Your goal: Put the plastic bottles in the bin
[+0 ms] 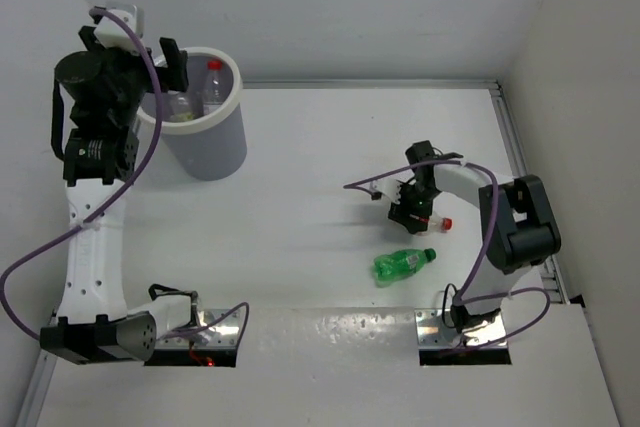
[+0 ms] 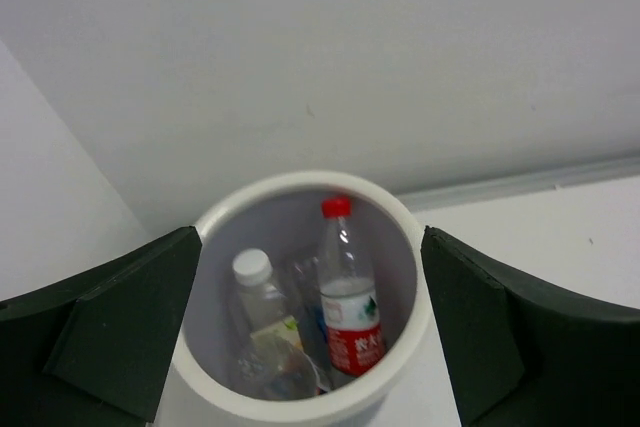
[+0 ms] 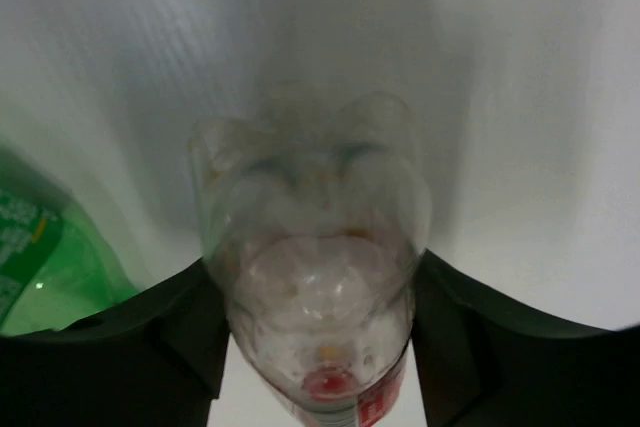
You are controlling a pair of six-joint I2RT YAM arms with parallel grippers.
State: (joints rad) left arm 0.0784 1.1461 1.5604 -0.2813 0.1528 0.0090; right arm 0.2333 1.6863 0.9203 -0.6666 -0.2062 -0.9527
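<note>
Left hand [image 2: 310, 277] gapes empty over round grey bin [image 2: 300, 182]; right hand [image 3: 318, 307], four o'clock, straddles clear red-capped bottle [image 3: 310, 197], clamp uncertain; next: squeeze, lift.

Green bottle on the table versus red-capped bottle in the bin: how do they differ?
The green plastic bottle lies on its side on the table; the clear red-capped bottle stands upright in the round grey bin. The first is tinted green, the second clear, red-labelled. Both are capped.

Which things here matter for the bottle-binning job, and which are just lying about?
Job: bin; red-capped bottle and white-capped bottle inside it; green bottle; clear bottle beside it.
Not job: purple cables; metal mounting plates.
</note>
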